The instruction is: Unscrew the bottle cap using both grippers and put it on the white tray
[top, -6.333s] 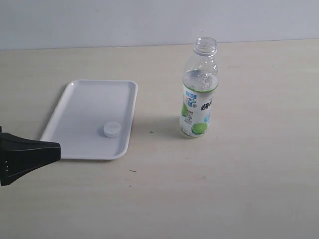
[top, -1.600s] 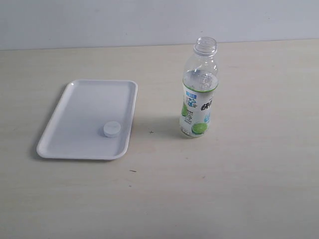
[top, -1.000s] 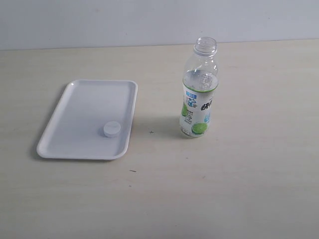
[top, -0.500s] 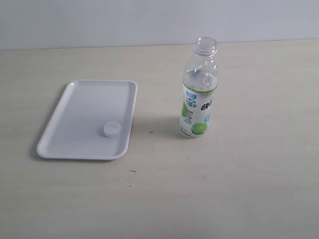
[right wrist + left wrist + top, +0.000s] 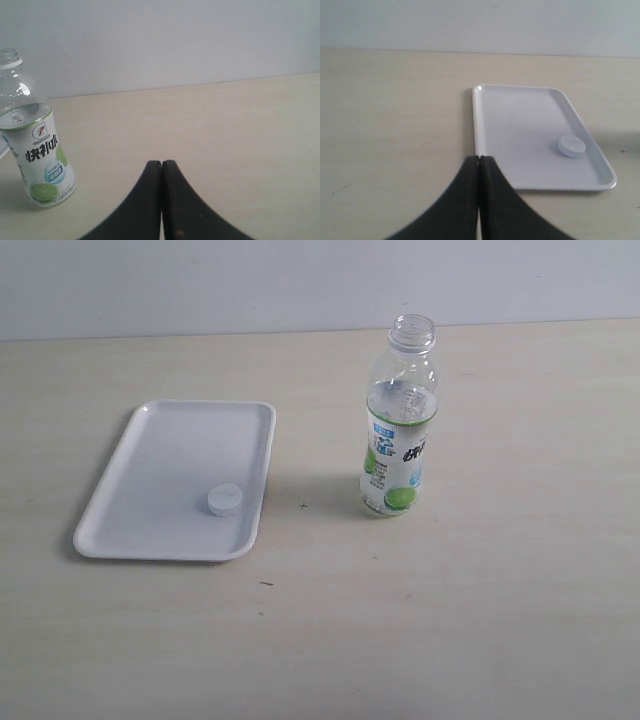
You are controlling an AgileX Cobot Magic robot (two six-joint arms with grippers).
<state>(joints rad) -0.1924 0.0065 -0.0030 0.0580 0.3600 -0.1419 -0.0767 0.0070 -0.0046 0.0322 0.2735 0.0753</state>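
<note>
The small white bottle cap (image 5: 225,499) (image 5: 571,146) lies flat on the white tray (image 5: 160,470) (image 5: 520,120), near its front right part. To the tray's right the clear bottle (image 5: 400,425) (image 5: 35,145) with the lime label stands upright, its neck uncovered. Neither gripper appears in the exterior view. My left gripper (image 5: 479,159) is shut with nothing in it, well back from the tray's near corner. Empty too, my right gripper (image 5: 161,163) is shut and sits over bare table, apart from the bottle.
The light wooden table (image 5: 480,620) runs back to a pale wall (image 5: 200,280). A few small dark specks mark the tabletop near the tray and the bottle.
The black arm tip seen at the left edge 6.3 s ago has left the exterior view. Over the last 1.6 s nothing has visibly moved.
</note>
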